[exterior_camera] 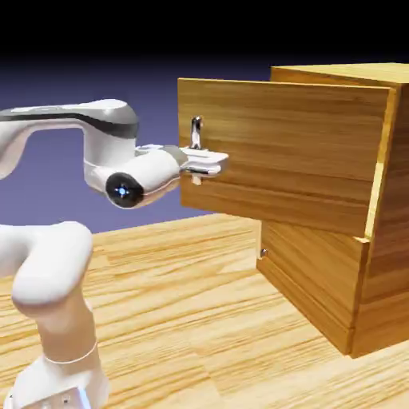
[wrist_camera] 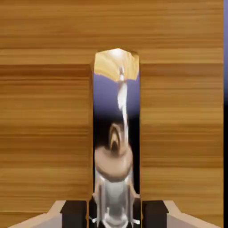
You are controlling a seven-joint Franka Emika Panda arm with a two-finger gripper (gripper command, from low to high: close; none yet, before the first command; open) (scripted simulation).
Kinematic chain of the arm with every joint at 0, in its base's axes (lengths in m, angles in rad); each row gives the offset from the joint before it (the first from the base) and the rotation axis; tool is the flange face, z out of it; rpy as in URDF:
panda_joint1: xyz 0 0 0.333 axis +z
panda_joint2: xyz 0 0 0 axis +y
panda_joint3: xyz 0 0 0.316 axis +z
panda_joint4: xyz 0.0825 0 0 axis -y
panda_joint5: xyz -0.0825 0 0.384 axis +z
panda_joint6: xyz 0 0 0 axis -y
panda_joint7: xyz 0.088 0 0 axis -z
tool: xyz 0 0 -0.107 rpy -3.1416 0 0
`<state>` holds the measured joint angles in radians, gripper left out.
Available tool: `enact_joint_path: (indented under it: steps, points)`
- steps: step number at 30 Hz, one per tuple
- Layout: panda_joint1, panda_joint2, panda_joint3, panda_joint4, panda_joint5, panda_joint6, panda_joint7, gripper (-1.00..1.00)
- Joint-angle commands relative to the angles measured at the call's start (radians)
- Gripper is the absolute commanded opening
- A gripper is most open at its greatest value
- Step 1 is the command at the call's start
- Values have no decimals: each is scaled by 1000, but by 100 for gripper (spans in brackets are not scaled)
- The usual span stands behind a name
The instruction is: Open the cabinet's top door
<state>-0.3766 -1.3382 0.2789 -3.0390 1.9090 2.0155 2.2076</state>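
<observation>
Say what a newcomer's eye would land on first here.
The top door catches the eye first, swung out from the cabinet across the exterior view's right half. Next comes the mirror-bright handle, upright mid-frame in the hand view, with the gripper's dark fingertips flanking its lower end.

Bright light washes the exterior view's lower half, bleaching the table pale, while the top fades to black. The door edge glares at right. The handle mirrors distorted, slightly soft reflections mid-frame.

Simulated scene, plain blue-violet backdrop.
</observation>
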Motion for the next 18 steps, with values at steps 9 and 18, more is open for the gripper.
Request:
enact_joint_path:
  steps: [9, 18]
  points:
    - [-71, 56, -326, 5, -347, -244, -37, -100]
    - [-84, 284, -652, 143, -694, -509, -138, -100]
